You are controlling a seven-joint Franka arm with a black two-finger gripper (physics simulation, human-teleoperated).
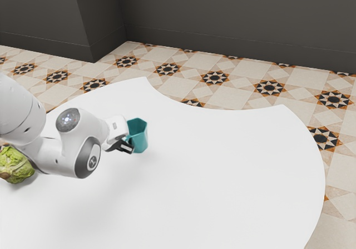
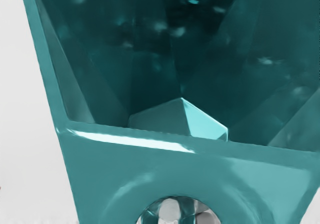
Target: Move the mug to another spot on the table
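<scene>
Where the arm reaches over the white table (image 1: 222, 177): one teal mug (image 1: 138, 133), gripper (image 1: 127, 147) just beside it, grasp impossible to tell; one leafy green vegetable (image 1: 14, 164) near the arm's base.

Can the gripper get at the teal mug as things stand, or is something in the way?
Probably yes. The gripper is right against the teal mug, with nothing between them, and the wrist view looks straight into its open top. The leafy green vegetable lies at the exterior view's left edge, well clear.

Dark grey walls (image 1: 222, 10) enclose a beige tiled floor (image 1: 245, 76) with black-and-orange star motifs. The white tabletop (image 1: 222, 177) has curved edges.
</scene>
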